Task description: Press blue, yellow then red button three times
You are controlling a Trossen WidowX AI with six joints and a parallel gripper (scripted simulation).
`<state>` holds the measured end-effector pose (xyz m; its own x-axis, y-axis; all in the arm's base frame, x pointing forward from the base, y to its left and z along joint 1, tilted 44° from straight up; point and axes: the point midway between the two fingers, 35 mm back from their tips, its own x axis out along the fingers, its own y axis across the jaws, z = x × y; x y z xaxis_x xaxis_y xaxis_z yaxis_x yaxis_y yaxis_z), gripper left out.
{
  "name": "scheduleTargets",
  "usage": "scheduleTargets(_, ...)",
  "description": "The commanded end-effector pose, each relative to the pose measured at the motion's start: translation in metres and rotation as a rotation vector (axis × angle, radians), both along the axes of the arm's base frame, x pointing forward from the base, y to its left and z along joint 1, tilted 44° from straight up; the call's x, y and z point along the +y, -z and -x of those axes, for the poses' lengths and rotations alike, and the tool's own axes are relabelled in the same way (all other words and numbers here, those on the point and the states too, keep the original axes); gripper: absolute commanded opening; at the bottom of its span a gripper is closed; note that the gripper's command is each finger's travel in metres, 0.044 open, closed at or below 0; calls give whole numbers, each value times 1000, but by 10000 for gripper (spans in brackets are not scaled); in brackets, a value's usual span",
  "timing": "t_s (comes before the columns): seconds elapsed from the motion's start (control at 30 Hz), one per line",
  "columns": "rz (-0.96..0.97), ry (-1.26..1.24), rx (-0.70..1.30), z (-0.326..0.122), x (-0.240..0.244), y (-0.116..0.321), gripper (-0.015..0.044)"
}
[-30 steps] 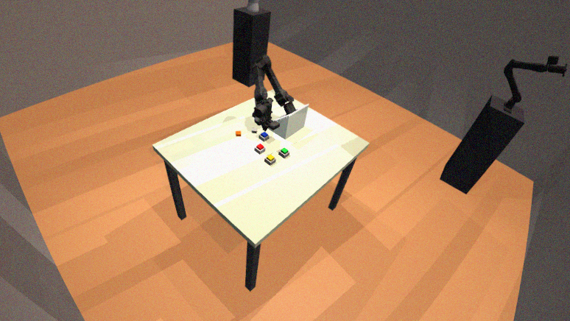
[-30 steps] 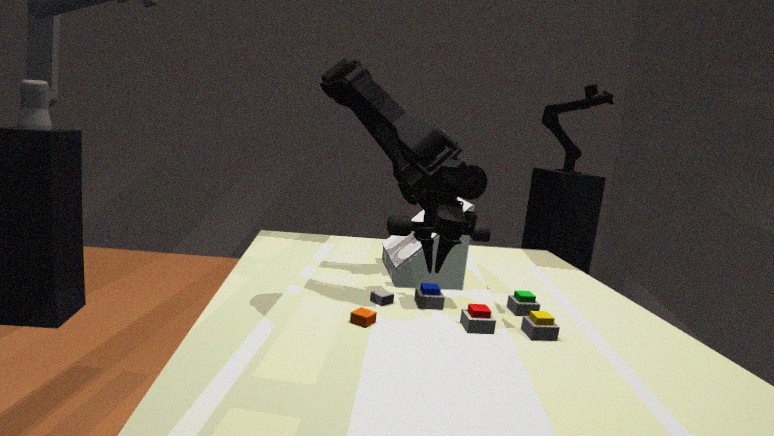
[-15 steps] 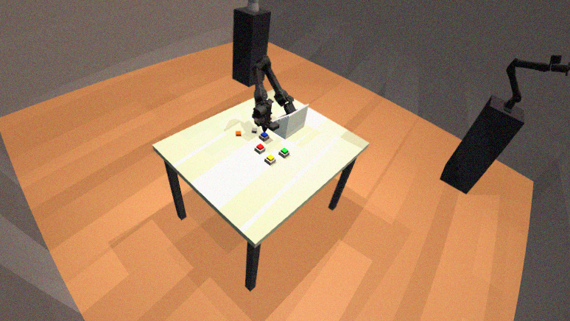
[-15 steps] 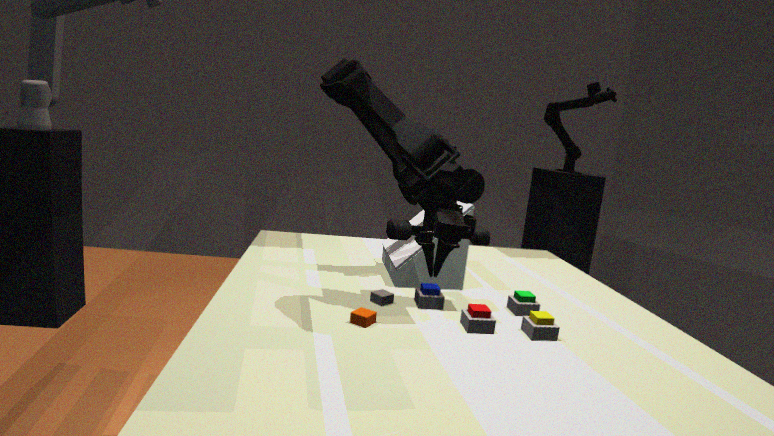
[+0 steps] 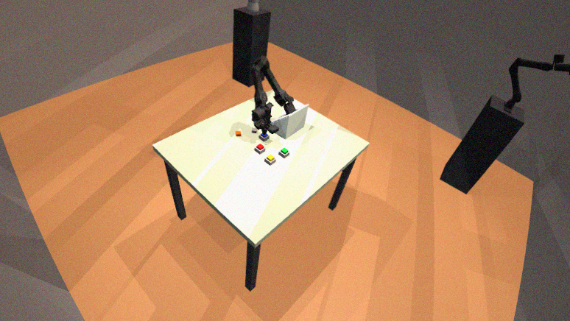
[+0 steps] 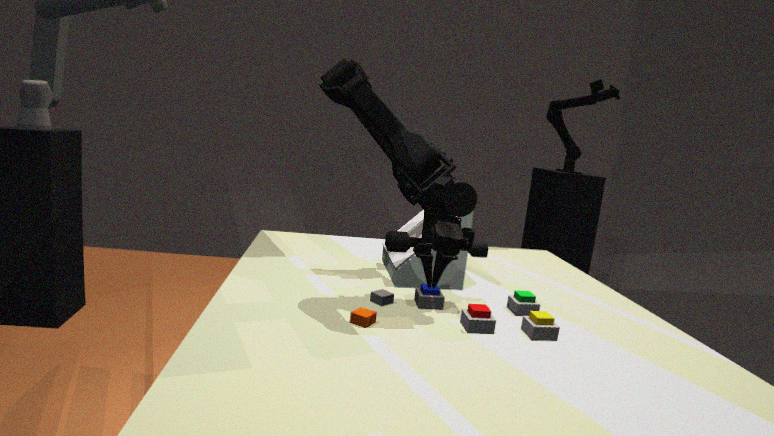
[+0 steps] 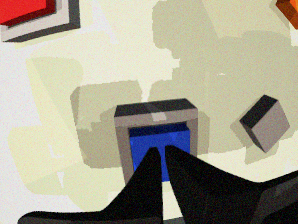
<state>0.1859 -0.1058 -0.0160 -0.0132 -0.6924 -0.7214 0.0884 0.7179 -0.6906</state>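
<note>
Pale yellow and white patches cover the table, which stands on an orange floor. The gripper points down with its fingers nearly together, nothing between them, tips at the cap of the blue button. The red button sits near it, with the yellow button and green button beyond. A gray block and an orange block lie on the blue button's other side.

four buttons; two small blocks; one table; two black pedestals.
</note>
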Motion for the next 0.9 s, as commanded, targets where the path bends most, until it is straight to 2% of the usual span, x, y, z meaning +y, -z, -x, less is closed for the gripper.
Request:
scheduleTargets(0.0,5,0,15,4,-3,4,20)
scheduleTargets(0.67,5,0,15,4,-3,4,20)
scheduleTargets(0.87,4,0,14,3,20,-20,20)
